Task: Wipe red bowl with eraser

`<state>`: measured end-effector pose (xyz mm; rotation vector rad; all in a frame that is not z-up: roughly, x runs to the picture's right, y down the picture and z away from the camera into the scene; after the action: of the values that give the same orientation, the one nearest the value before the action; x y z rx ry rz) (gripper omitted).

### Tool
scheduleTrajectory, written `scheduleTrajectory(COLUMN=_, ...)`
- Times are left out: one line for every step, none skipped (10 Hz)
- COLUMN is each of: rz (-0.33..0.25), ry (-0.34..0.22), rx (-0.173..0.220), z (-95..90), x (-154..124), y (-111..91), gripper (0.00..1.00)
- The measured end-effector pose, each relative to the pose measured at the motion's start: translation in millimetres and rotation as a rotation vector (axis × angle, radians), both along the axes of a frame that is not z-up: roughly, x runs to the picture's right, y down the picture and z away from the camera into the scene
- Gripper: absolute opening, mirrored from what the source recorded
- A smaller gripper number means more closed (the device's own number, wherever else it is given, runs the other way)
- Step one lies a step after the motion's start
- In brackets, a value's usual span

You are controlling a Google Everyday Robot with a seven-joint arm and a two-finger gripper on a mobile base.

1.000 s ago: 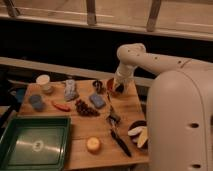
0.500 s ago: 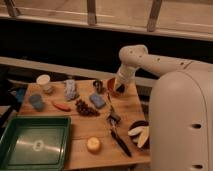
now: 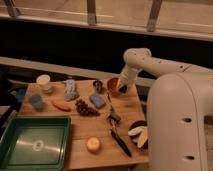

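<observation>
Small round orange-red bowl (image 3: 112,85) sits near the wooden table's (image 3: 100,150) far edge; the gripper (image 3: 121,89), fingers closed together, hovers well above the table by its right rim in view.

High view over the robot's shoulder, facing table (image 3: 130,107), gripper (image 3: 121,89) mid-distance
</observation>
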<state>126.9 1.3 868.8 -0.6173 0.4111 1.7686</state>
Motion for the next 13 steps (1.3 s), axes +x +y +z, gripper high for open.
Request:
scheduleTrajectory(rz=0.007, ry=-0.011, rx=0.003, z=4.6, x=-2.2, y=0.5, gripper=0.0)
scheduleTrajectory(rz=0.012, ry=-0.025, rx=0.008, z=8.0, x=-6.3, y=-0.1, gripper=0.0)
scheduleTrajectory(rz=0.024, ry=-0.047, rx=0.016, z=14.1, x=-10.1, y=1.0, gripper=0.0)
scheduleTrajectory(rz=0.036, ry=-0.072, rx=0.027, z=21.1, x=-14.7, y=1.1, gripper=0.0)
scheduleTrajectory(rz=0.041, ry=-0.089, rx=0.033, z=24.0, x=-20.3, y=0.2, gripper=0.0)
scheduleTrajectory(rz=0.046, ry=-0.11, rx=0.043, z=26.7, x=-27.6, y=-1.8, gripper=0.0)
scheduleTrajectory(rz=0.048, ry=-0.126, rx=0.049, z=28.8, x=-30.7, y=-2.0, gripper=0.0)
scheduleTrajectory(rz=0.044, ry=-0.132, rx=0.047, z=28.0, x=-32.5, y=0.1, gripper=0.0)
scheduleTrajectory(rz=0.026, ry=-0.13, rx=0.043, z=24.5, x=-35.9, y=2.8, gripper=0.0)
scheduleTrajectory(rz=-0.011, ry=-0.095, rx=0.028, z=14.3, x=-38.3, y=6.2, gripper=0.0)
scheduleTrajectory(rz=-0.021, ry=-0.071, rx=0.019, z=5.8, x=-35.3, y=7.9, gripper=0.0)
scheduleTrajectory(rz=-0.032, ry=-0.045, rx=0.011, z=1.6, x=-25.6, y=9.3, gripper=0.0)
scheduleTrajectory(rz=-0.037, ry=-0.02, rx=0.01, z=-1.9, x=-18.9, y=5.6, gripper=0.0)
